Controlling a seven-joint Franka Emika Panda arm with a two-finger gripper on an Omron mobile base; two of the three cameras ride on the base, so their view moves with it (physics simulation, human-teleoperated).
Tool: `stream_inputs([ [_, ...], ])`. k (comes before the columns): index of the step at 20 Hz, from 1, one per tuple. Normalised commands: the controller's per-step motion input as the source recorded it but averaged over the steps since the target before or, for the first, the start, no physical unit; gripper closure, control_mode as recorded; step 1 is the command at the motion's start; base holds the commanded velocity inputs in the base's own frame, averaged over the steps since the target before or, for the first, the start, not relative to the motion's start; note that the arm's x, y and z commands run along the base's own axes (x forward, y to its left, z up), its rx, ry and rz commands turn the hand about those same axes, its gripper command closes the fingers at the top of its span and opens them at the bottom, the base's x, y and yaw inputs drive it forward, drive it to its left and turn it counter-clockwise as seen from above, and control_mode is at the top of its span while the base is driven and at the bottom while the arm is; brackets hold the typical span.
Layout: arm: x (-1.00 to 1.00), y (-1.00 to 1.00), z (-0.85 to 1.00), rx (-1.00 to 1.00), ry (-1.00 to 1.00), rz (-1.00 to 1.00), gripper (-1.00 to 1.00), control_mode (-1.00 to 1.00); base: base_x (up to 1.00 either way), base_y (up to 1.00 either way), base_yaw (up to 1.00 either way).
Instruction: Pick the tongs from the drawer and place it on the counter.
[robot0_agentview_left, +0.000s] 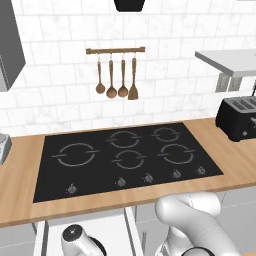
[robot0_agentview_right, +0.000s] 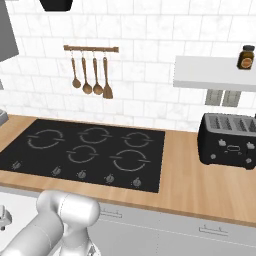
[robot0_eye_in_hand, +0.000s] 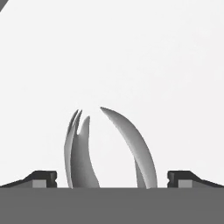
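Two dark pincer (robot0_eye_in_hand: 112, 178) tips spread wide, straddling slim silver-grey metal tongs (robot0_eye_in_hand: 83, 151) on white drawer floor (robot0_eye_in_hand: 131, 57). Pick step; next: descend, close.

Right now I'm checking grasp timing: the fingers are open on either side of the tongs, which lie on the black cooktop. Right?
Not quite. The fingers are open either side of the tongs, but the hand view shows the tongs on the drawer's flat white inside, not on the black cooktop.
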Motion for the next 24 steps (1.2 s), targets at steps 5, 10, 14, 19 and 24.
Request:
stream_inputs([
  [5, 0.0, 0.0, 0.0, 0.0, 0.0, 0.0, 1.0, -1.0, 0.0, 0.0, 0.0],
  [10, -0.06, 0.0, 0.0, 0.0, 0.0, 0.0, 1.0, -1.0, 0.0, 0.0, 0.0],
  [14, -0.28, 0.0, 0.3, 0.0, 0.0, 0.0, 1.0, -1.0, 0.0, 0.0, 0.0],
  [19, -0.51, 0.07, 0.96, 0.0, 0.0, 0.0, 1.0, -1.0, 0.0, 0.0, 0.0],
  [24, -0.27, 0.13, 1.0, 0.0, 0.0, 0.0, 1.0, -1.0, 0.0, 0.0, 0.0],
])
